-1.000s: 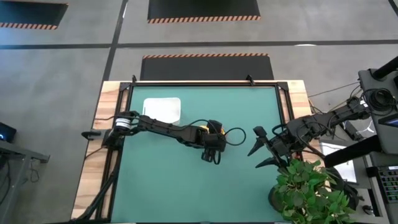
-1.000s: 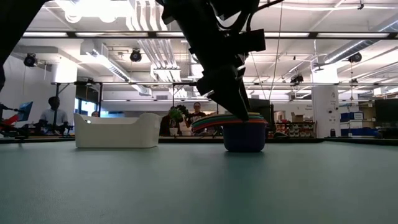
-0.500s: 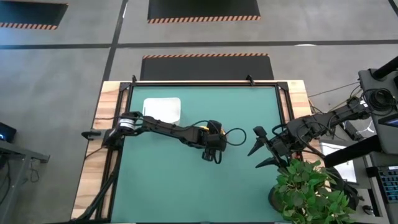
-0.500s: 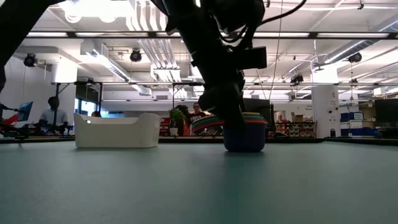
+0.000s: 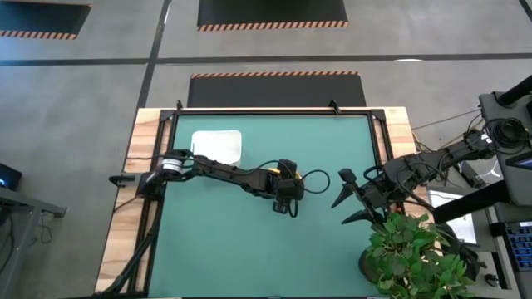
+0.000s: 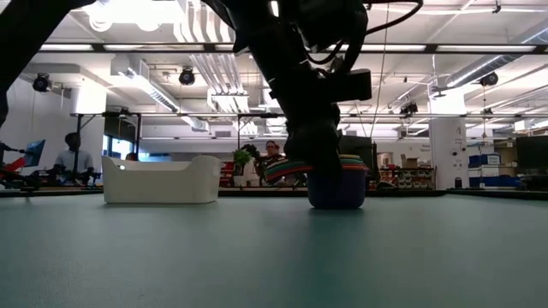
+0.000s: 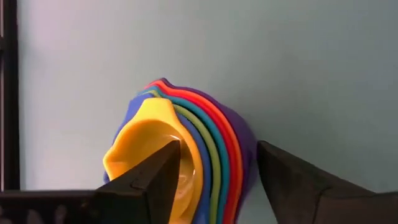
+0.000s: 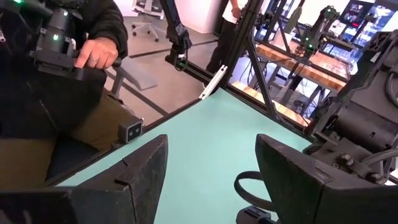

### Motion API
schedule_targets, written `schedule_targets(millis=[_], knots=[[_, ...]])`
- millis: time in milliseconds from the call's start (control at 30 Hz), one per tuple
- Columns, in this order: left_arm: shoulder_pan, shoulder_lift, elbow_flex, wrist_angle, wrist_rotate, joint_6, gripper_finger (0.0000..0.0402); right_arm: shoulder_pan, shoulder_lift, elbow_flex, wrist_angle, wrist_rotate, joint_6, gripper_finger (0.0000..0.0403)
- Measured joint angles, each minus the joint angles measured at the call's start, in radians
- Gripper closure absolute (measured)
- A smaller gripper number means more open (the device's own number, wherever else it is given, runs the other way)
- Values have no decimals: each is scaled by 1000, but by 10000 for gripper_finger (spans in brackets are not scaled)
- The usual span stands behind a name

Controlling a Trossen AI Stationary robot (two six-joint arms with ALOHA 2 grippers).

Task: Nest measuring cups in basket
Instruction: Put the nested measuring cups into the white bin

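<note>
Here the left gripper (image 7: 217, 180) is down on the nested cups (image 7: 186, 149) near the middle of the table (image 5: 249, 249). Its jaws straddle one side of the stack: one finger (image 7: 155, 180) sits inside the yellow cup (image 7: 149, 143), the other stands outside the purple wall, and the gap between them is middling. Whether the pads already press on the rims I cannot tell. From table height the stack (image 6: 334, 180) rests on the mat directly beneath the gripper, with the dark blue cup at the bottom and the coloured rims fanned above it.

The basket (image 5: 218, 146) lies well behind the gripper, toward the left arm's base and the far edge, apart from the stack and with nothing visible in it.

The right gripper (image 8: 211, 180) waits off to the side, near the right edge, with its jaws wide and nothing between them.

The main risk, as I judge it, is the grip itself. The fingers catch several thin rims on one side only, so the stack could tilt once it is lifted, and looser cups might slide free. The rims are not level but fanned, so an uneven squeeze could pop the yellow cup up and out. A finger dragging on the mat during the close could also shove the stack sideways.
</note>
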Motion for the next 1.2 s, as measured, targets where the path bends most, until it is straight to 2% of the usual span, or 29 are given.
schedule_targets(millis=[367, 667, 1200], knots=[[-1, 11, 3, 10, -6, -8, 271, 0, 0, 0, -2, 0, -1, 172], [1, 11, 21, 1, 6, -38, 305, 0, 0, 0, -2, 8, -1, 172], [-2, 8, 72, -26, 10, -35, 317, 0, 0, 0, -9, 8, 6, 172]])
